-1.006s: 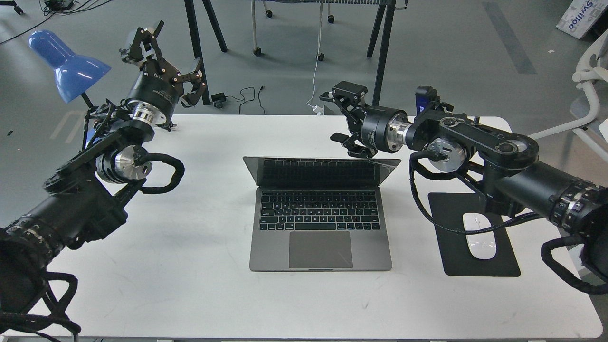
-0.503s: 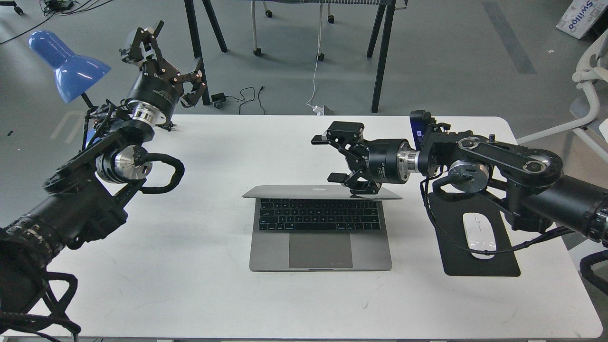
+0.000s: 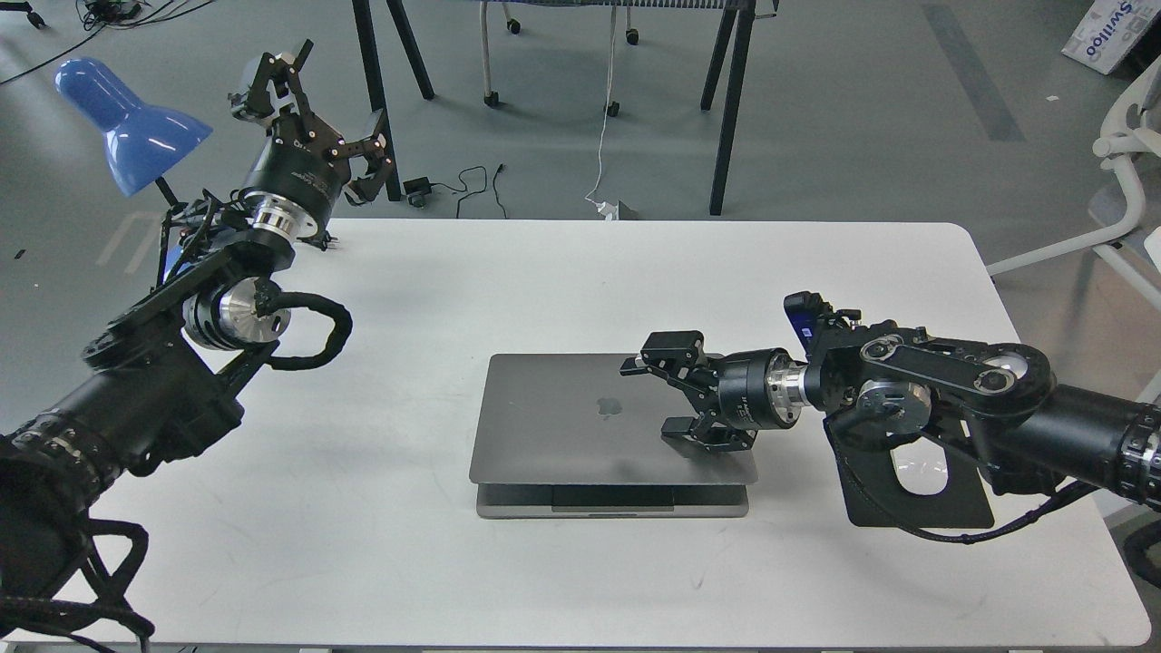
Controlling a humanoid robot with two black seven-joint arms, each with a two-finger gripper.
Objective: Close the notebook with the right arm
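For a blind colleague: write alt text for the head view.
The right claw presses open-fingered on the lid of a nearly closed notebook on a white table. The left claw is raised at far left, near a blue lamp.

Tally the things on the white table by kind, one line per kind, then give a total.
Slim dark-grey metal laptop, lid almost shut: 1
Black rectangular mouse pad: 1
White computer mouse, partly hidden by the right arm: 1
Blue desk lamp at the far left corner: 1
Total: 4
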